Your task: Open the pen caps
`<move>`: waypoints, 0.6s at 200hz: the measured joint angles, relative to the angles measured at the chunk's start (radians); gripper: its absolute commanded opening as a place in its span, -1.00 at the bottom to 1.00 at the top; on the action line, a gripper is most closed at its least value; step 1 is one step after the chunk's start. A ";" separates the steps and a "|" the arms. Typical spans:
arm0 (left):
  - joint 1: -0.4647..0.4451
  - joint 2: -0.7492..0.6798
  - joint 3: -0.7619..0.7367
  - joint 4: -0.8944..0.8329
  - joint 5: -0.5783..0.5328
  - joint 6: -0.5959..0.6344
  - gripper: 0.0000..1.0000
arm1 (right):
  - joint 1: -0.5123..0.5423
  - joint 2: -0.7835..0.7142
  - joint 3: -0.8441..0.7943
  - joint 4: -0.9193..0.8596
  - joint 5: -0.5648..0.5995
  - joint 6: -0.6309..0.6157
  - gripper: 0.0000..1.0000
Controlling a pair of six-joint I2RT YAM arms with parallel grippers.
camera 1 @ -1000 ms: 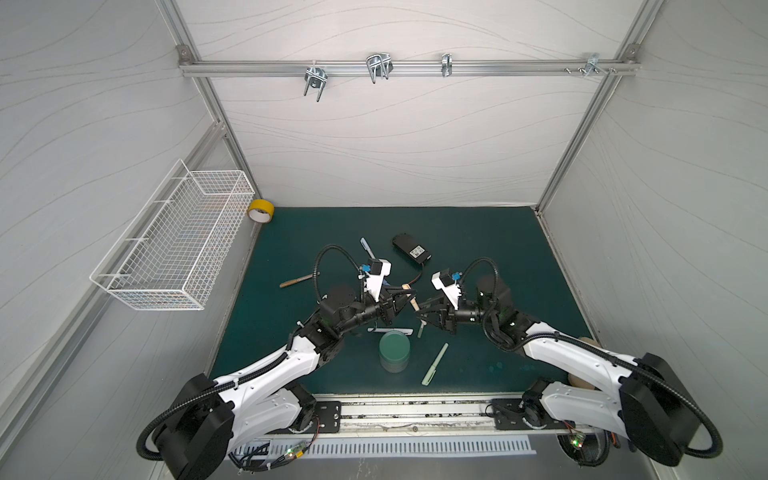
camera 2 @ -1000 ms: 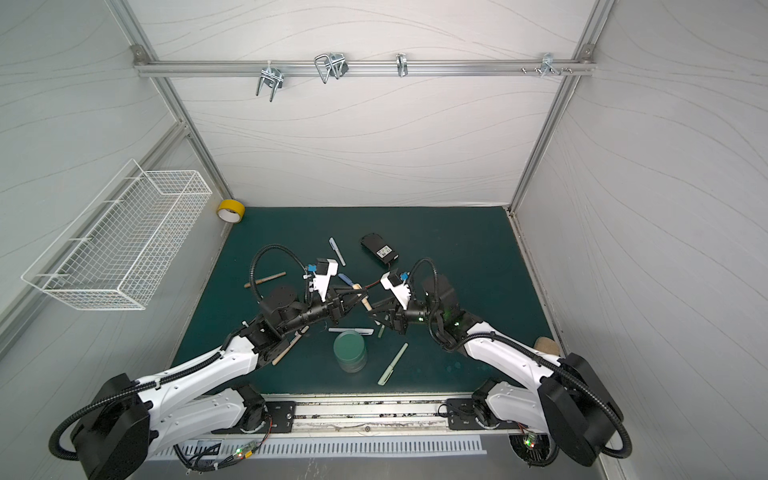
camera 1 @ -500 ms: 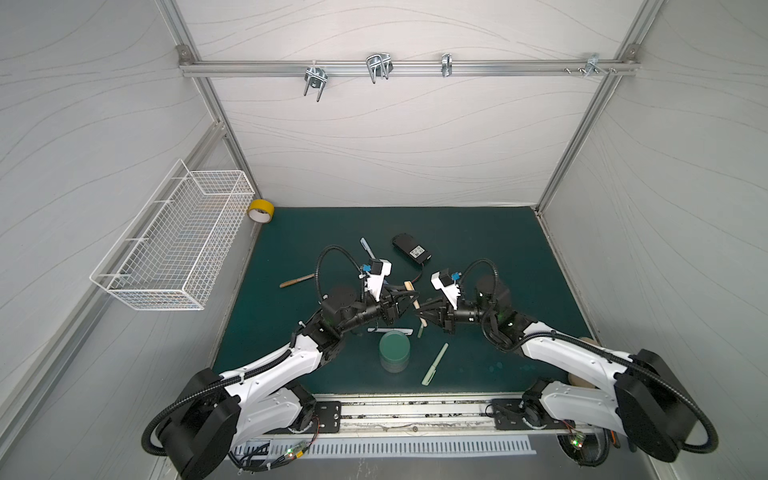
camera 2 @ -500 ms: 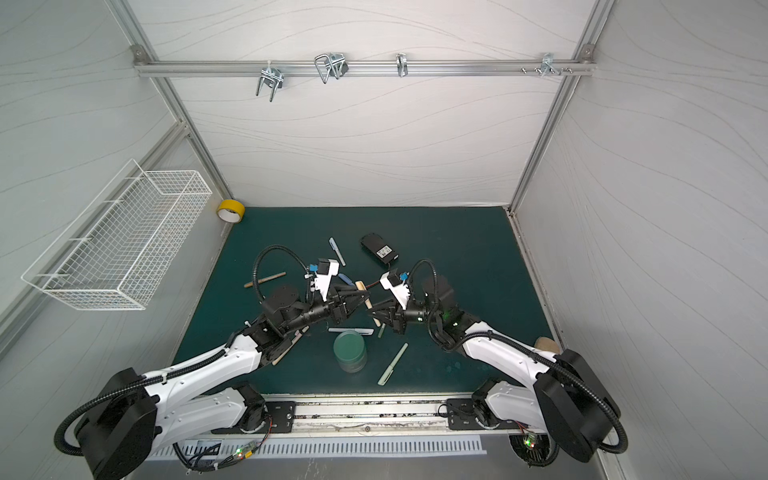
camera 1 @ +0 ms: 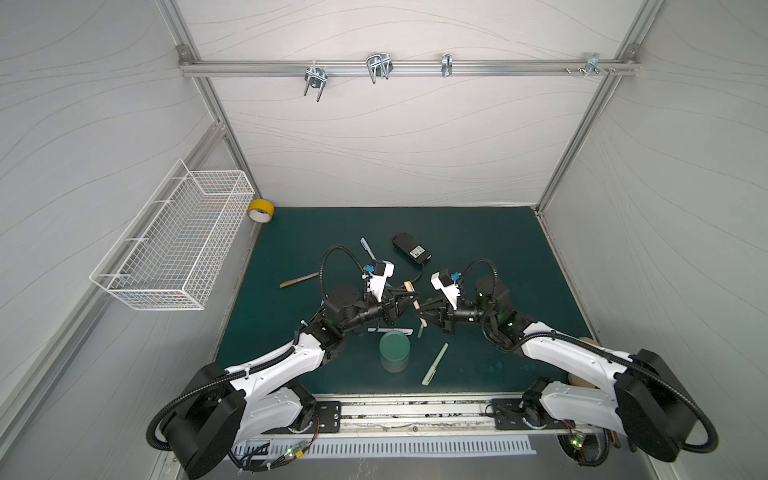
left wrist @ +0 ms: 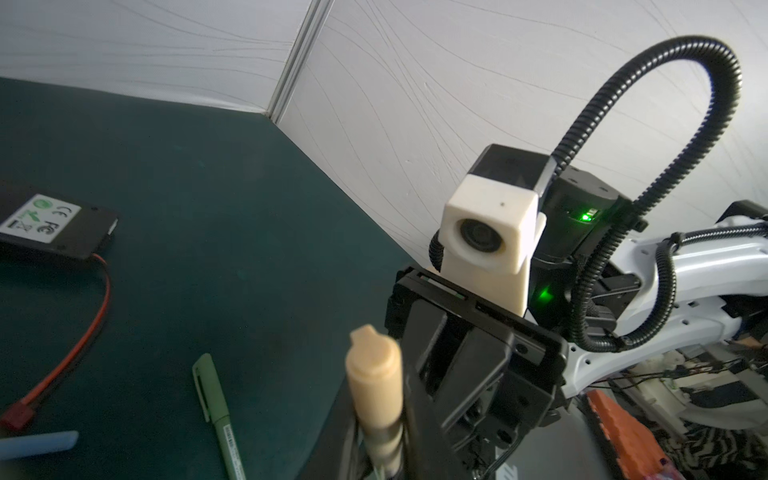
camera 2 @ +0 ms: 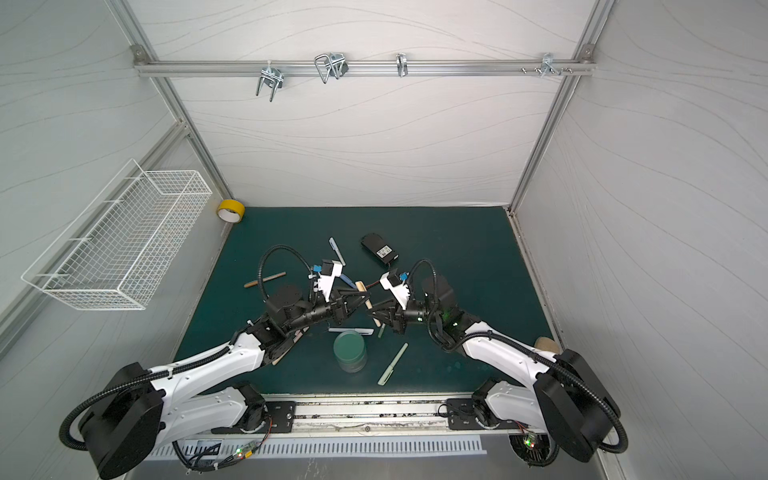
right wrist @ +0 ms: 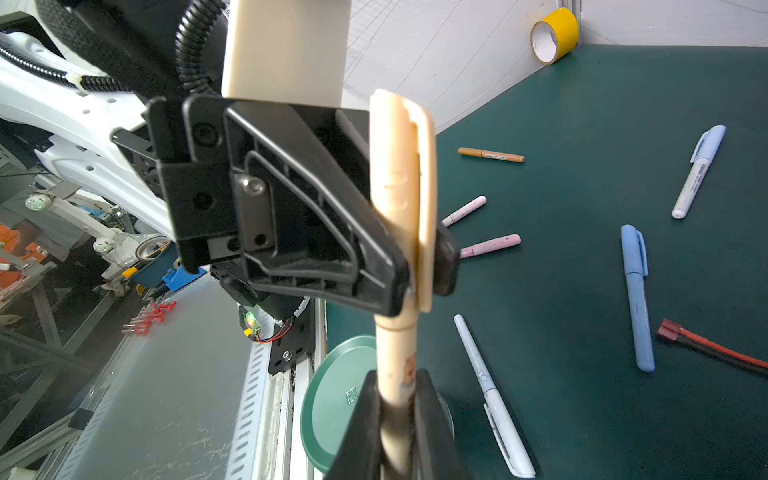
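Note:
A tan pen (camera 1: 417, 305) hangs above the mat's middle, held between both grippers. My left gripper (camera 1: 409, 297) (right wrist: 419, 270) is shut on its clipped cap (right wrist: 401, 187), whose rounded end (left wrist: 374, 370) sticks out past the jaws. My right gripper (camera 1: 424, 314) (right wrist: 397, 419) is shut on the pen's body (right wrist: 395, 345) just below the cap, and the cap sits on the body. Other capped pens lie on the mat: green (camera 1: 434, 363), white (camera 1: 390, 330), blue-white (camera 1: 367, 247), brown (camera 1: 298, 279), blue (right wrist: 636, 299) and two pink (right wrist: 490, 245).
A round green container (camera 1: 394, 350) stands in front of the grippers. A black battery pack (camera 1: 411, 248) with a red wire (left wrist: 95, 316) lies behind them. A yellow tape roll (camera 1: 260, 210) sits in the back left corner, and a wire basket (camera 1: 174, 237) hangs on the left wall.
Both arms have hardly moved. The left jaws parted briefly and shut again on the cap end; the right jaws closed tight on the pen's body.

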 measured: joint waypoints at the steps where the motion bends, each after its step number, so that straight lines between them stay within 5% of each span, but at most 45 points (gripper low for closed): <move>1: 0.000 0.000 0.000 0.000 0.000 0.002 -0.80 | 0.000 0.000 0.000 0.000 0.000 0.000 -1.00; 30: 0.000 0.000 0.000 -0.003 0.001 -0.005 -1.00 | 0.002 0.000 0.000 -0.002 0.005 -0.006 -1.00; 64: 0.000 -0.007 0.000 -0.042 -0.047 -0.012 -1.00 | 0.018 0.000 0.002 -0.027 0.048 -0.025 -1.00; 120: 0.039 -0.071 -0.024 -0.098 -0.093 -0.074 -1.00 | 0.130 -0.001 0.045 -0.092 0.296 -0.106 -1.00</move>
